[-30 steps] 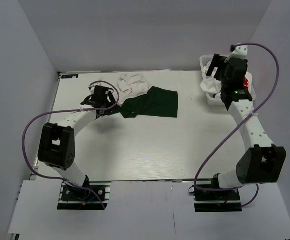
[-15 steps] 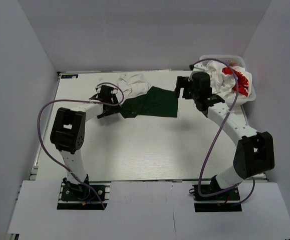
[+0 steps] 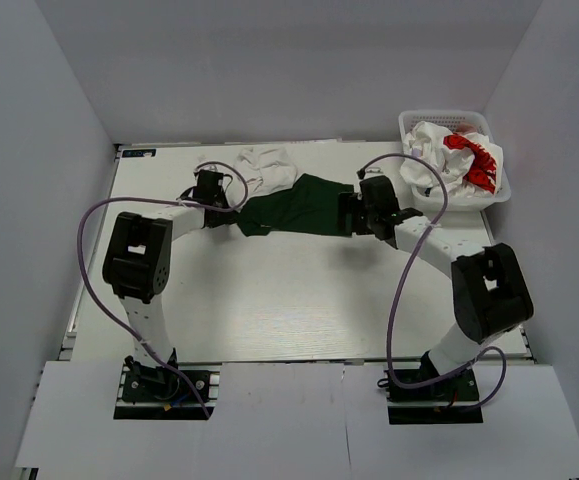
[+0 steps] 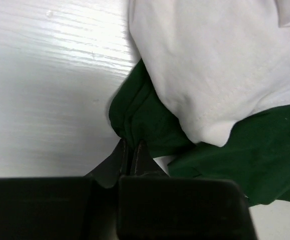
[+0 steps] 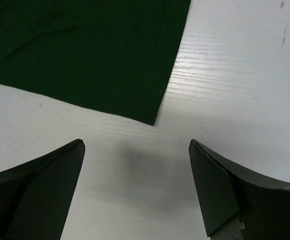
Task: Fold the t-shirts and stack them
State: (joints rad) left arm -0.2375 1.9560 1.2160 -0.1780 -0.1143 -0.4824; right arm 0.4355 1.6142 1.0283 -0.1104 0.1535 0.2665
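Observation:
A large t-shirt lies crumpled at the back of the table, its white body [image 3: 264, 168] bunched above a flat dark green part [image 3: 304, 205]. My left gripper [image 3: 230, 214] is at the green part's left edge. In the left wrist view it [image 4: 130, 146] is shut on a fold of green cloth [image 4: 134, 117] just below the white cloth [image 4: 210, 65]. My right gripper [image 3: 346, 214] is open at the green part's right edge. The right wrist view shows it [image 5: 137, 150] low over bare table, with the green corner [image 5: 94, 50] just ahead. A second t-shirt [image 3: 454, 160], white with red print, is heaped in the basket.
The white lattice basket [image 3: 412, 122] stands at the back right corner, against the right wall. White walls close in the table on the left, back and right. Purple cables loop over both arms.
My left gripper has shut on the green edge of the shirt. The right arm has swung from the basket down to the green part's right edge, still open.

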